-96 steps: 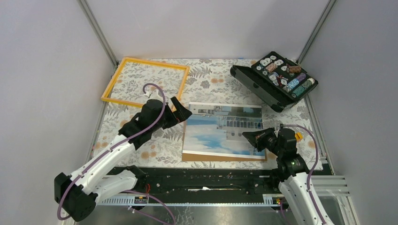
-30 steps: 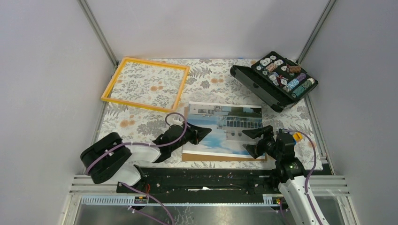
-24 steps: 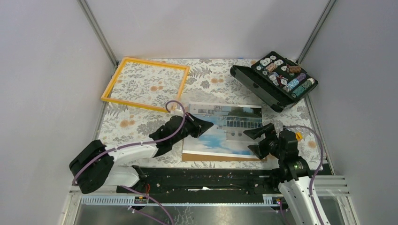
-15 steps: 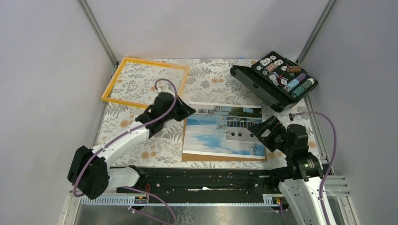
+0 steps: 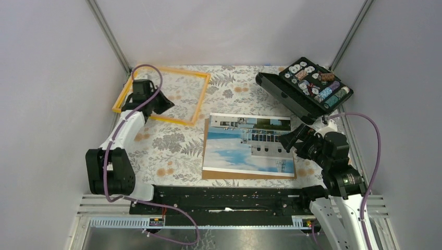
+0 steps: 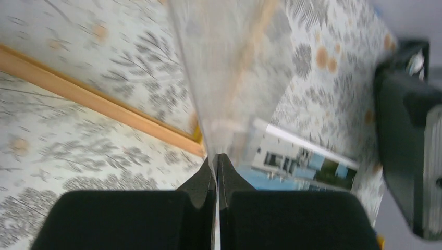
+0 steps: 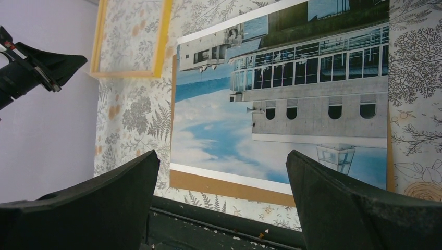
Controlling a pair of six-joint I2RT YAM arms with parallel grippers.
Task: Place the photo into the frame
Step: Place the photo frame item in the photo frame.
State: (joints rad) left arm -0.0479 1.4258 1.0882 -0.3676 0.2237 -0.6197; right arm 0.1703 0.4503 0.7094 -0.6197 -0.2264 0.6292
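Observation:
The photo [image 5: 245, 151] lies picture side up on the patterned table, its brown backing showing along the near edge. It also shows in the right wrist view [image 7: 281, 120]. The orange-yellow frame [image 5: 200, 96] lies at the back left. My left gripper [image 5: 159, 103] hovers over the frame's near side. It is shut [image 6: 216, 156] on the edge of a thin clear sheet [image 6: 229, 67], which stretches away from the jaws over the frame [image 6: 94, 101]. My right gripper [image 5: 296, 145] hangs open above the photo's right edge, with nothing between its fingers [image 7: 223, 156].
An open black case [image 5: 305, 91] of small round parts stands at the back right. The black rail [image 5: 224, 200] with the arm bases runs along the near edge. Grey walls close in the left, the right and the back.
My left arm has swung from the photo's left edge out to the frame at the back left. My right gripper has lifted and drawn back to the right, jaws spread wider.

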